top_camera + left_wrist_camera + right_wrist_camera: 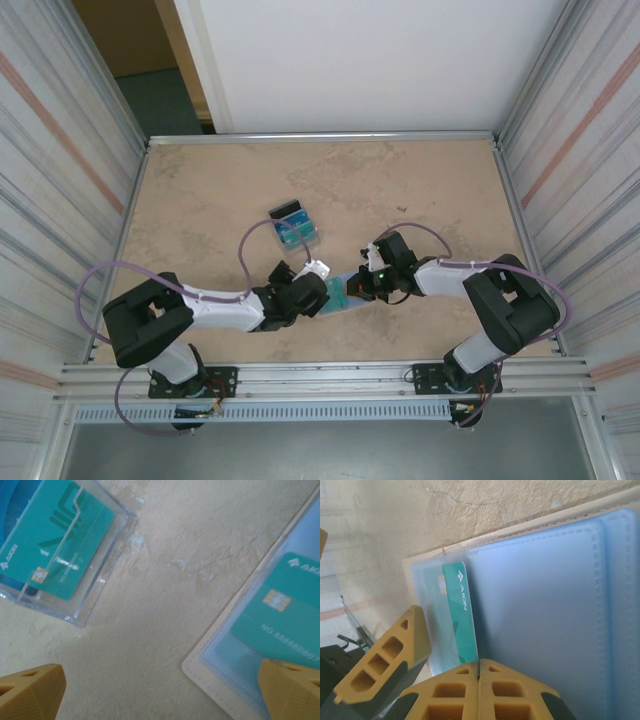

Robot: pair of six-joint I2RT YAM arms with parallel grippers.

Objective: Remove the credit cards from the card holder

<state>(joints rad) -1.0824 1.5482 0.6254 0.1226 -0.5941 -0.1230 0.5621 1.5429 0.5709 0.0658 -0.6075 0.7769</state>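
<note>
The card holder (345,297) lies open on the table between my two grippers, beige rim (210,665) and pale blue inner faces (545,605) up. A teal credit card (462,625) sticks partway out of its left pocket, chip showing (290,625). My right gripper (479,666) is shut, its joined tips pressed on the holder right at that card's near end. My left gripper (160,695) is open and low over the table, one finger (292,692) above the holder's corner and card, the other finger (30,692) over bare table. In the top view the left gripper (322,290) and right gripper (358,287) almost meet.
A clear plastic box (296,228) stands just beyond the left gripper, holding a teal card (55,545) and a blue one beneath it. The tabletop is walled by metal rails and ribbed side panels. Purple cables loop off both arms.
</note>
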